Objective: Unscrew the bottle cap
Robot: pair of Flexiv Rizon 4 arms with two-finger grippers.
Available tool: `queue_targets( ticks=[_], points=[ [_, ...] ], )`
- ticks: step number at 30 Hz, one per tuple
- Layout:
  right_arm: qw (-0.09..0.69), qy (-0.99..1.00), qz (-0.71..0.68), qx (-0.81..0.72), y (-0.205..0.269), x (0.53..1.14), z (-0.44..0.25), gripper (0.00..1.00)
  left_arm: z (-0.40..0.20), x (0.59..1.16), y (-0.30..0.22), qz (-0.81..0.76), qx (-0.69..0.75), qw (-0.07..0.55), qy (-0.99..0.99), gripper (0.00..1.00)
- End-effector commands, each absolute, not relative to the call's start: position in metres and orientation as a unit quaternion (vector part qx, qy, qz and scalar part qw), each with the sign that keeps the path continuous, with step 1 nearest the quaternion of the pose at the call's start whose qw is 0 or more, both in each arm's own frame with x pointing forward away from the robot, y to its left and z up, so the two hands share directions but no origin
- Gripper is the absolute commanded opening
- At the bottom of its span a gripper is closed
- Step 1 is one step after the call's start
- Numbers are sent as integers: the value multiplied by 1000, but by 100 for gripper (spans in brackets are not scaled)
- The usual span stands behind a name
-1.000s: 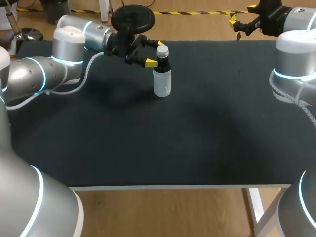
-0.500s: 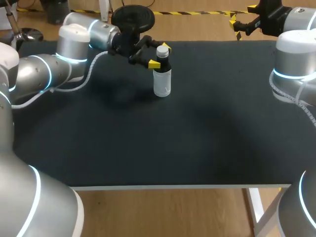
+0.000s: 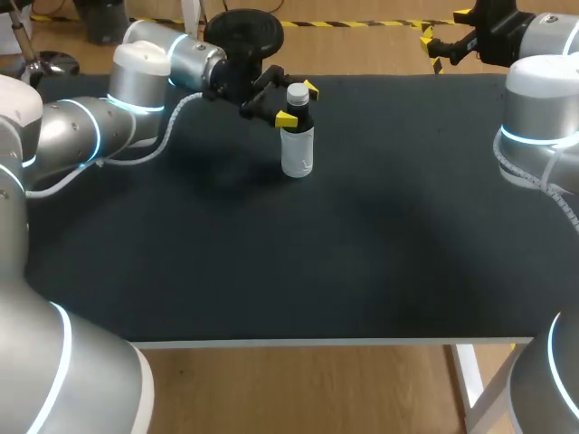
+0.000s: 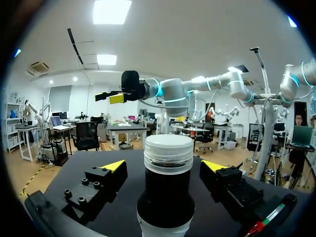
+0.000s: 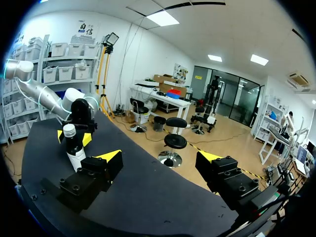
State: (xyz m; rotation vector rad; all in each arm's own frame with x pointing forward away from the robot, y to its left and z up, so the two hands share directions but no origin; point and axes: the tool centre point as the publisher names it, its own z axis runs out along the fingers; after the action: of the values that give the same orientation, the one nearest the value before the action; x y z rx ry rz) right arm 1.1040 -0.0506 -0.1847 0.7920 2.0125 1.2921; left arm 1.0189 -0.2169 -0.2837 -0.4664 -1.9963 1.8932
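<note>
A small clear bottle (image 3: 297, 149) with a dark neck and a white ribbed cap (image 3: 297, 91) stands upright at the table's far middle. My left gripper (image 3: 298, 104) comes in sideways at neck height and stands open, one yellow tip on each side of the neck. In the left wrist view the cap (image 4: 168, 150) sits between the fingers (image 4: 103, 180) with a gap on both sides. My right gripper (image 3: 443, 41) hangs open past the table's far right edge, holding nothing. From the right wrist view (image 5: 160, 158) the bottle (image 5: 75, 148) is seen far off.
The black tabletop (image 3: 380, 235) spreads wide around the bottle, with its front edge (image 3: 326, 343) near me. My right arm's grey elbow (image 3: 541, 127) stands over the table's right side.
My left gripper has slid to the right, so its yellow tips now straddle the bottle's neck more fully. The bottle and my right arm have not moved.
</note>
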Motion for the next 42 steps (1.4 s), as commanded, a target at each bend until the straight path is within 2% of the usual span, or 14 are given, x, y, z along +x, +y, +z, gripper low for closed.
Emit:
queue_targets(
  ticks=[1,2,3,5,6,8,9,11,12,15,16,42],
  points=[
    [306,761,488,299,-51,1104,-185,100,-288,1026,-216,656,-217,232,-684,69],
    [306,761,488,299,-51,1104,-185,100,-288,1026,-215,657,-217,232,-684,73],
    [306,761,488,299,-51,1104,-185,100,-288,1026,-215,657,-217,232,-684,72],
    [306,761,488,299,-51,1104,-185,100,-288,1026,-215,657,-216,232,-684,55],
    [306,761,488,299,-51,1104,-185,100,-288,1026,-215,657,-216,232,-684,57],
    [306,761,488,299,-51,1104,-185,100,-288,1026,-215,656,-216,232,-685,69],
    [306,761,488,299,-51,1104,-185,100,-289,1026,-215,655,-216,233,-685,65],
    [306,761,488,299,-51,1104,-185,100,-289,1026,-215,656,-216,233,-685,49],
    [306,761,488,299,-51,1104,-185,100,-289,1026,-214,657,-216,233,-684,45],
    [306,761,488,299,-51,1104,-185,100,-288,1027,-214,658,-217,232,-682,5],
    [306,761,488,299,-51,1104,-185,100,-288,1027,-214,659,-217,231,-682,0],
    [306,761,488,299,-51,1104,-185,100,-281,1028,-195,666,-218,209,-683,0]
  ],
)
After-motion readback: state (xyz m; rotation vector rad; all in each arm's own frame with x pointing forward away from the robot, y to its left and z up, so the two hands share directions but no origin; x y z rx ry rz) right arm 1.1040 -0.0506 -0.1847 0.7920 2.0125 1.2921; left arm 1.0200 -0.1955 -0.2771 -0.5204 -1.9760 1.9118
